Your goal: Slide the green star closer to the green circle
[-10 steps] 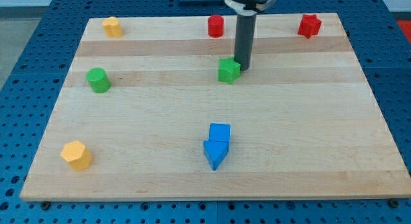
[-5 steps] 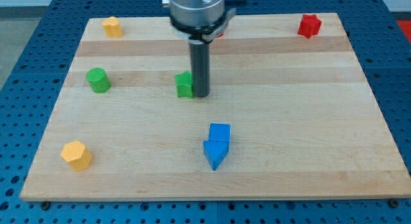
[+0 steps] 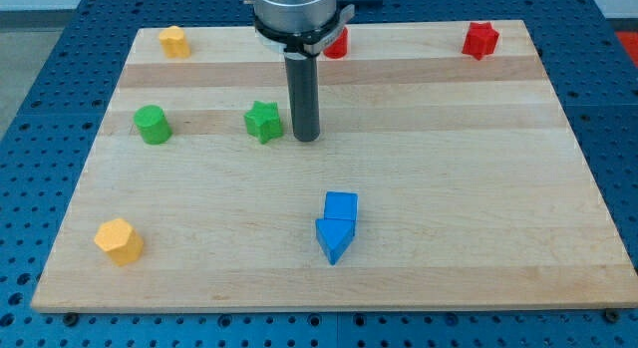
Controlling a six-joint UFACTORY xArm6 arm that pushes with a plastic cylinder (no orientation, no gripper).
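The green star (image 3: 263, 121), apparently a light, rigid block sliding easily on the surface (image 3: 449, 188), is lying between the green circle (image 3: 153, 124) and the tip (image 3: 306, 139), which, having no hand to open or close, is standing just clear of the star's right side, the face to push.

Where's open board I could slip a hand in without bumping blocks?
Widest bare wood: the view's right, below the red star block, right of the blue blocks. Also between yellow block and the blue blocks. Crowded: green circle, green star, my tip.
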